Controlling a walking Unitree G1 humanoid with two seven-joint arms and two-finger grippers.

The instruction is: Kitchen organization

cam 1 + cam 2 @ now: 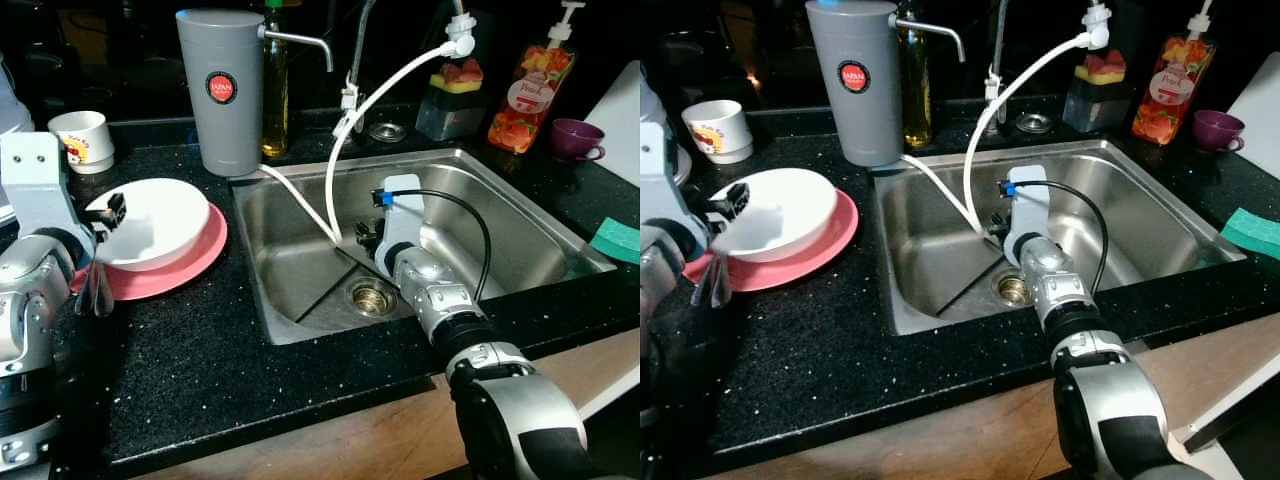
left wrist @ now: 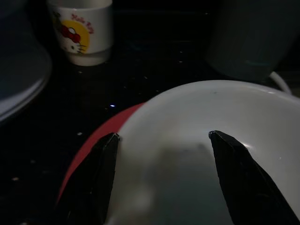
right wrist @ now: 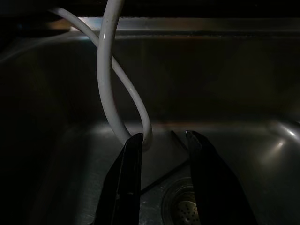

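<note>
A white bowl (image 1: 150,222) rests on a red plate (image 1: 190,262) on the black counter, left of the steel sink (image 1: 520,215). My left gripper (image 2: 164,136) is open, its two black fingers spread over the bowl's near rim; from the head it appears at the bowl's left edge (image 1: 110,212). My right gripper (image 3: 164,137) reaches down into the sink basin, open, with nothing between its fingers. A white hose (image 3: 110,89) loops down just beyond its fingertips, close to one finger (image 3: 133,154). The drain (image 1: 372,295) lies just below the right gripper (image 1: 362,236).
A tall grey water filter (image 1: 220,90) stands behind the bowl, a cartoon mug (image 1: 82,138) at the far left. Behind the sink are an oil bottle (image 1: 275,90), a sponge holder (image 1: 452,100), a peach soap bottle (image 1: 530,95) and a purple cup (image 1: 575,138). A green sponge (image 1: 620,238) lies at the right.
</note>
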